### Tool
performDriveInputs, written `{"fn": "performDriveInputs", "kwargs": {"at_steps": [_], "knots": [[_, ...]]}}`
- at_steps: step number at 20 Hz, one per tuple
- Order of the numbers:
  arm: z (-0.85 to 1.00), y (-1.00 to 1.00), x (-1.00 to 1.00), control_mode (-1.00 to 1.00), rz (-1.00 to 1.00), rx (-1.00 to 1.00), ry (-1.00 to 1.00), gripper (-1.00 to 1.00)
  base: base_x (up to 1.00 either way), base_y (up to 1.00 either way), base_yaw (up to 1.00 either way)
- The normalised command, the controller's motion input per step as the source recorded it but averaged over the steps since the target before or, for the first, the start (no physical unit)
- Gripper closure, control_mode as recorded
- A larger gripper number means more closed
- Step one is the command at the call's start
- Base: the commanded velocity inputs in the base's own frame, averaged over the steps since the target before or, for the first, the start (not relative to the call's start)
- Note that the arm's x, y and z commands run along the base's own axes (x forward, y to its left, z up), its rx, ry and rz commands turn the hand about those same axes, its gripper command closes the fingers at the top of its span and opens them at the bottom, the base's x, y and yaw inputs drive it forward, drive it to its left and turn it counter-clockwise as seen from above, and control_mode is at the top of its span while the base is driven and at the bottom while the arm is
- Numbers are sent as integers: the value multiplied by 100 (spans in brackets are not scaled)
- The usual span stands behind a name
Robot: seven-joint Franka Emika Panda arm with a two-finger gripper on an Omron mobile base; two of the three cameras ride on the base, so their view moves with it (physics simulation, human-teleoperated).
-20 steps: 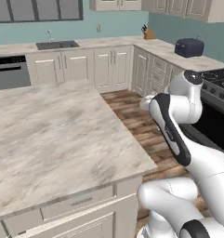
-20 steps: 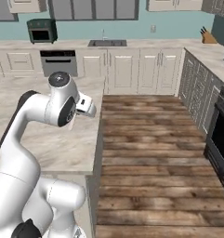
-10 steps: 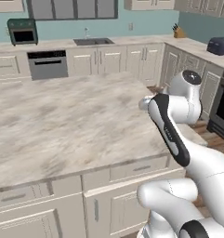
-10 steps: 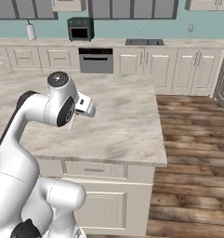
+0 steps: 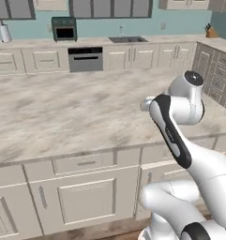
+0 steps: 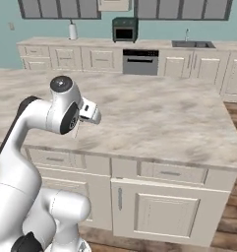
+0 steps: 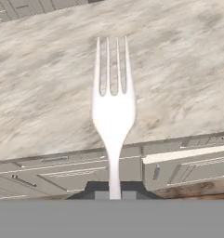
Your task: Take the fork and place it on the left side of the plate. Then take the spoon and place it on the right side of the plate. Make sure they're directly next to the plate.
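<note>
My gripper point(image 7: 114, 193) is shut on the handle of the pale silver-grey fork point(image 7: 114, 109). The fork's tines point away from the hand, out over the front edge of the marble island counter point(image 7: 48, 79). In the right base view the hand point(image 6: 90, 112) hangs just beyond the arm's elbow, above the near edge of the island. The left base view has the arm's upper link covering most of the hand. The blue plate and the spoon are out of view.
The island counter point(image 5: 72, 112) spans both base views, with drawers and cabinet doors point(image 6: 157, 211) under its front edge. Along the back wall stand a dishwasher point(image 5: 85, 59), a toaster oven point(image 5: 64, 29), a sink point(image 5: 127, 40) and a paper towel roll point(image 6: 72, 31).
The whole scene has slid sideways in both base views, so the base has moved along the island. The arm keeps the same pose and the fork stays held.
</note>
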Motion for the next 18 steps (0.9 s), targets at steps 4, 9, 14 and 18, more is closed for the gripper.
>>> {"fn": "performDriveInputs", "kwargs": {"at_steps": [4,9,14,18], "knots": [[0,0,0,100,0,0,0,100,-29,100,18],[0,0,0,100,0,0,0,100,-16,100,15],[0,0,0,100,0,0,0,100,-12,100,14],[0,0,0,100,0,0,0,100,-6,100,10]]}}
